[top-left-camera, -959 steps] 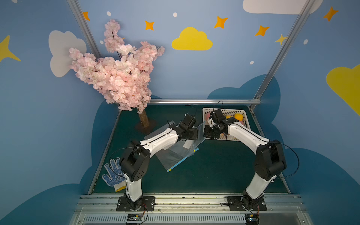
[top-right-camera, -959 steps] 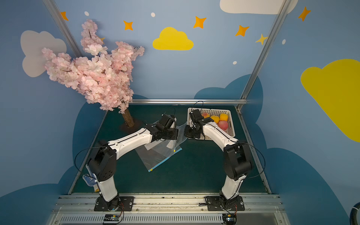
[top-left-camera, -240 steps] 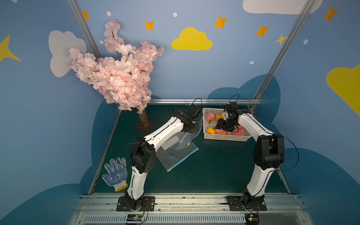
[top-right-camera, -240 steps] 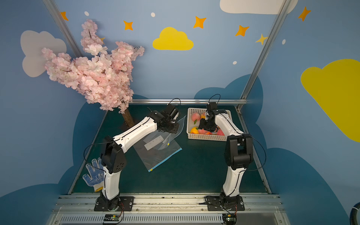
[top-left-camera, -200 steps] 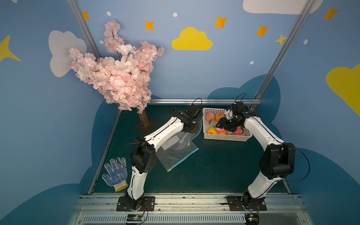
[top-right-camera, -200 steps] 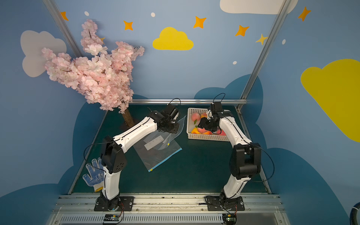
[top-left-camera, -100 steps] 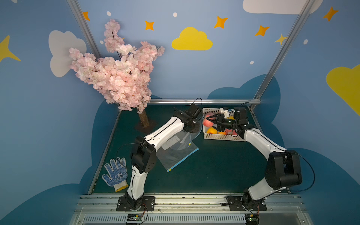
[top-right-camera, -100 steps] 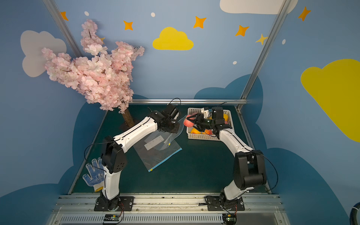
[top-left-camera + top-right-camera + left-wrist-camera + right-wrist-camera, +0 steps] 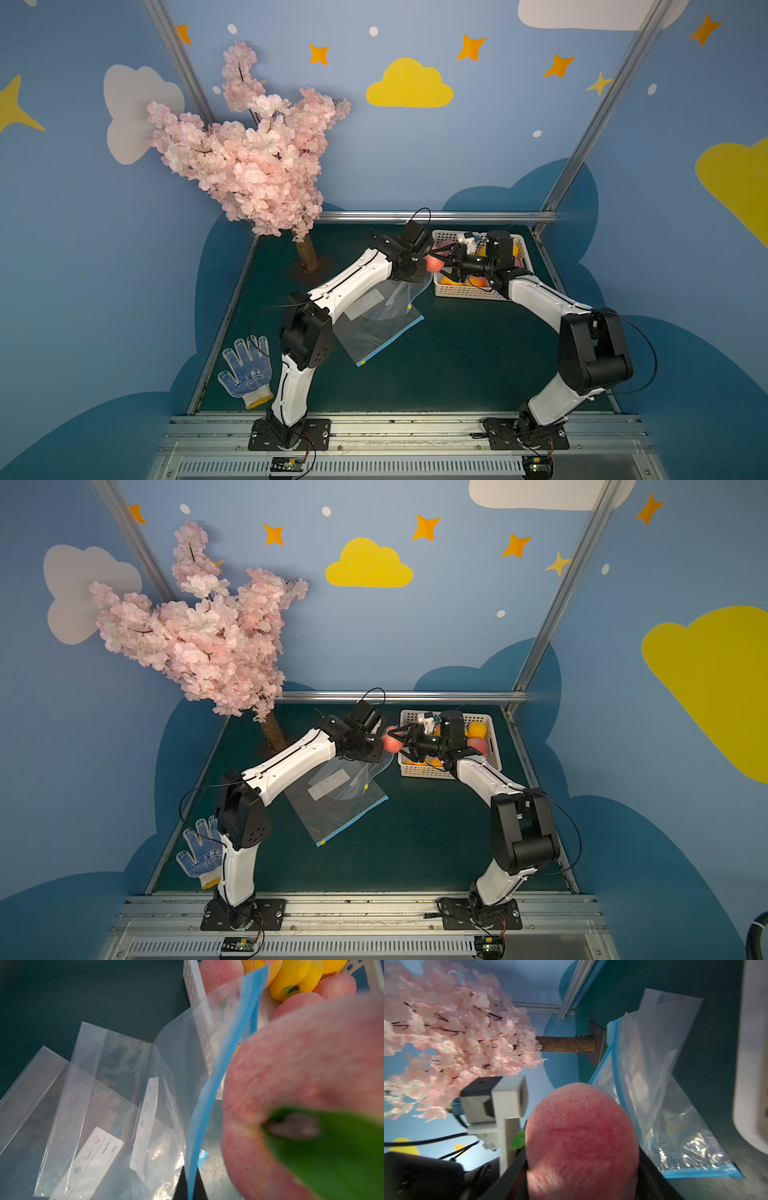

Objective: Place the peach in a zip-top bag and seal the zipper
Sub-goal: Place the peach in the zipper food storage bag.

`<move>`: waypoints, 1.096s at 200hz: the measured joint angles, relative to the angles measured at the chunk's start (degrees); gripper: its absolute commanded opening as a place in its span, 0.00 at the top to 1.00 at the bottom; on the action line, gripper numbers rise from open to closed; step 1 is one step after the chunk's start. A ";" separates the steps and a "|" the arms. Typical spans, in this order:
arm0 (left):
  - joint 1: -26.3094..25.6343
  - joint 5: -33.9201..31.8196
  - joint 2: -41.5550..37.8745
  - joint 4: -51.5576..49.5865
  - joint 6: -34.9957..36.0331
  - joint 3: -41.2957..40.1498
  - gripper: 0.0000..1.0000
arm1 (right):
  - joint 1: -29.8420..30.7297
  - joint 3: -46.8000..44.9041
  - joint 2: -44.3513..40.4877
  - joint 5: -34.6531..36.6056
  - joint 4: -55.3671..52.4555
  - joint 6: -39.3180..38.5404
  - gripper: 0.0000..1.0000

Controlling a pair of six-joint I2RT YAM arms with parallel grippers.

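Right gripper [image 9: 444, 263] clamps the peach [image 9: 434, 264] across its sides and holds it in the air, between the basket [image 9: 469, 294] and the left gripper [image 9: 190, 1186]. The peach's leaf [image 9: 332, 1155] end faces away from the right wrist, toward the left one. The left gripper is pinched shut on the blue zipper strip [image 9: 224, 1068], lifting that edge just beside the peach and the basket's left wall. The rest of the bag [image 9: 374, 328] lies flat, long axis diagonal on the mat [image 9: 457, 357]; whether it is one bag or two, I cannot tell. Bare mat lies between the arms' bases. A glove [image 9: 245, 370] lies at the mat's left edge.
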 measured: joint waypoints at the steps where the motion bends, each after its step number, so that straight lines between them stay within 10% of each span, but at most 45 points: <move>1: 0.00 0.00 -0.02 -0.02 0.00 0.02 0.97 | 0.00 0.00 0.00 0.17 -0.44 -0.31 0.52; 80: 0.31 0.50 -0.02 0.85 -2.73 2.80 0.97 | 4.76 9.31 0.04 9.60 -22.69 -17.05 0.16; 182: 0.81 -0.79 -0.02 1.40 -2.71 1.84 0.97 | -0.79 14.78 -2.84 13.03 -35.89 -27.15 0.14; 219: 0.81 -1.99 -0.02 1.11 -2.10 1.81 0.97 | -4.39 14.71 -3.96 24.09 -36.83 -32.61 0.14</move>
